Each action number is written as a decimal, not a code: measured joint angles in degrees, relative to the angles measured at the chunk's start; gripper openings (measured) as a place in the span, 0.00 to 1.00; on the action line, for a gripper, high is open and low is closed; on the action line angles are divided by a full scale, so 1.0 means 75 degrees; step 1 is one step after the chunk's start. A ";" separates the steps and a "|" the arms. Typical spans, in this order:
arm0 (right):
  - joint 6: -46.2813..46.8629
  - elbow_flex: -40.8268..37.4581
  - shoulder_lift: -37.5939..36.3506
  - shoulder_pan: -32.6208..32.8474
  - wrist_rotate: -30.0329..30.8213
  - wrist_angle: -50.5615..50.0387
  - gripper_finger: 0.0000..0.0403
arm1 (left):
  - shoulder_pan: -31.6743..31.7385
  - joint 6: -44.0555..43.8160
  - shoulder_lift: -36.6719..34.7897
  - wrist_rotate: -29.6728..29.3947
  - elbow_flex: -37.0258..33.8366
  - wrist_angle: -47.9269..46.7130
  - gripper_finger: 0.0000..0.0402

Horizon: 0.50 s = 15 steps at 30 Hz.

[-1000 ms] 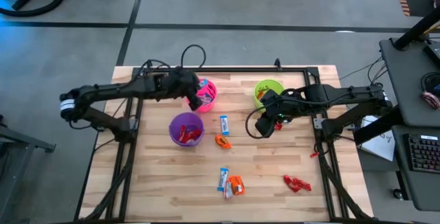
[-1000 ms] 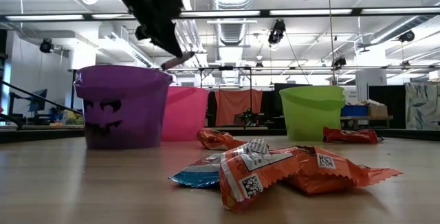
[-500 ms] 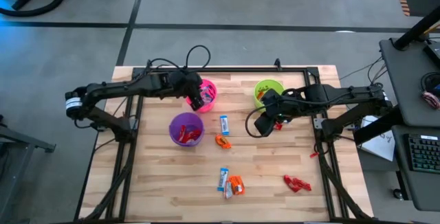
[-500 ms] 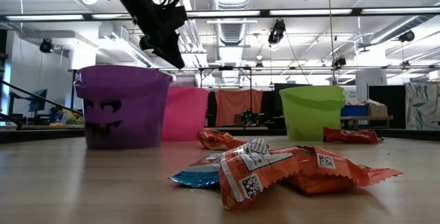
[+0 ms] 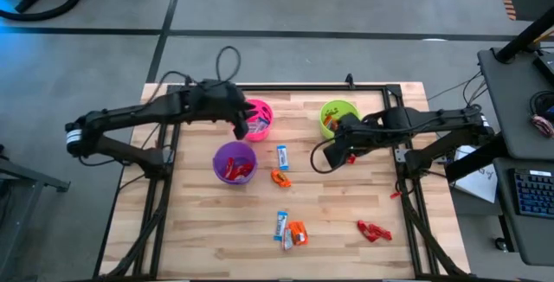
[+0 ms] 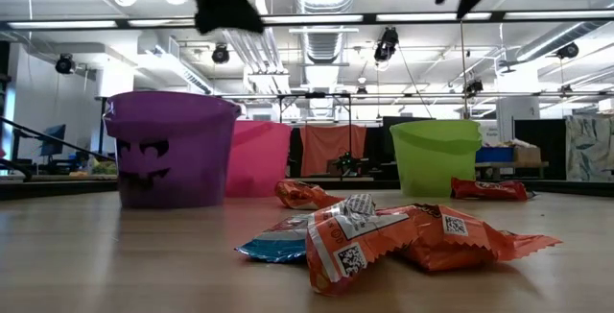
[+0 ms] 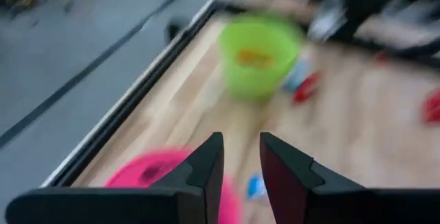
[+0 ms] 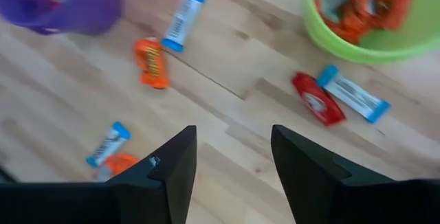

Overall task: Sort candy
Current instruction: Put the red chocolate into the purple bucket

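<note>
Wrapped candy lies on the wooden table: a blue-and-white bar (image 5: 282, 157), an orange sweet (image 5: 280, 178), a blue bar (image 5: 280, 224) against an orange one (image 5: 297, 233), and a red one (image 5: 374, 230). A red sweet (image 8: 316, 99) and a blue bar (image 8: 350, 93) lie beside the green cup (image 8: 364, 11), which holds orange sweets. My left gripper (image 5: 241, 128) hangs open and empty above the pink cup (image 5: 259, 118), its fingers (image 7: 210, 159) a little apart. My right gripper (image 5: 331, 157) is open and empty, high over the table in front of the green cup (image 5: 338, 116).
A purple cup (image 5: 234, 163) holding red sweets stands near the pink one. A black frame rail (image 5: 303, 88) runs along the table's far edge. Bare wood lies between the cups and the near candy pile (image 6: 384, 236). A small red piece (image 5: 396, 195) sits at the right edge.
My left gripper has risen from just above the pink cup and drawn a little toward the table's left. The slim thing that showed at its fingertips a second ago is gone from it. My right gripper has stayed over the same spot.
</note>
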 joint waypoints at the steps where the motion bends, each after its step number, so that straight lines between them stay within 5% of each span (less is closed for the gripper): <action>1: 0.0105 -0.0114 0.0000 0.0000 0.0024 -0.0049 0.46 | -0.0121 -0.0095 -0.0189 0.0075 -0.0010 0.0164 0.20; 10: 0.1157 -0.1670 0.0003 -0.0070 -0.0196 -0.0063 0.51 | -0.1603 -0.1183 -0.1442 -0.0387 -0.0047 0.0624 0.19; 15: -0.0687 -0.2592 0.0000 -0.0201 -0.0369 0.0866 0.52 | -0.2396 -0.1334 -0.1677 -0.1262 -0.0047 0.0624 0.19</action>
